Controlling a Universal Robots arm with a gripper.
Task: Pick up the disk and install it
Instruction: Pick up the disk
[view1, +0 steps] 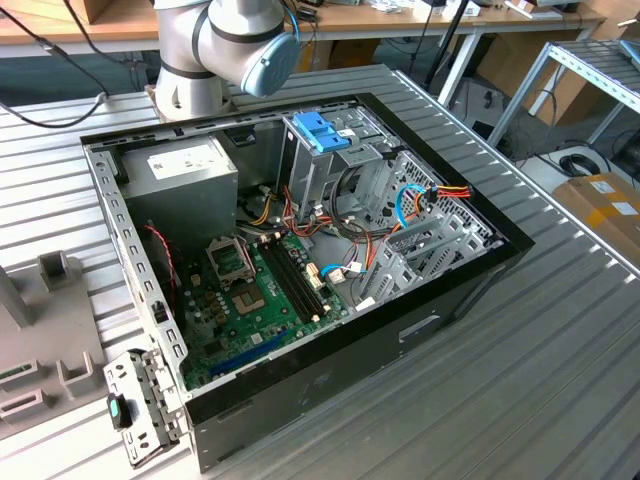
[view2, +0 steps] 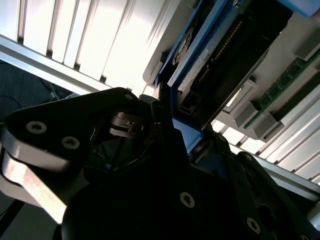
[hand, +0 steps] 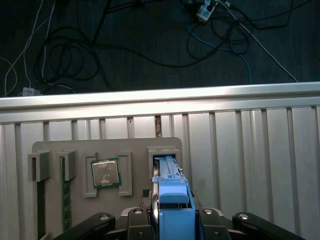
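Note:
In the first wrist view the disk (hand: 172, 205), a flat drive in a bright blue carrier, stands on edge with its far end in a slot of the grey parts holder (hand: 75, 149). My gripper (hand: 173, 212) straddles it, a dark finger tight against each side of the blue rail. The second wrist view shows the disk (view2: 220, 55) from the side, dark body with blue frame, running into my gripper (view2: 172, 132). The gripper looks shut on the disk. The open computer case (view1: 440, 300) lies on the table in the exterior view.
The holder also carries a processor chip (hand: 105, 174) and memory sticks (hand: 64, 200). Beyond it are the table's edge rail (hand: 160, 96) and loose cables on the dark floor. Inside the case stands a metal drive cage topped by a light blue tab (view1: 322, 130), beside the motherboard (view1: 255, 295).

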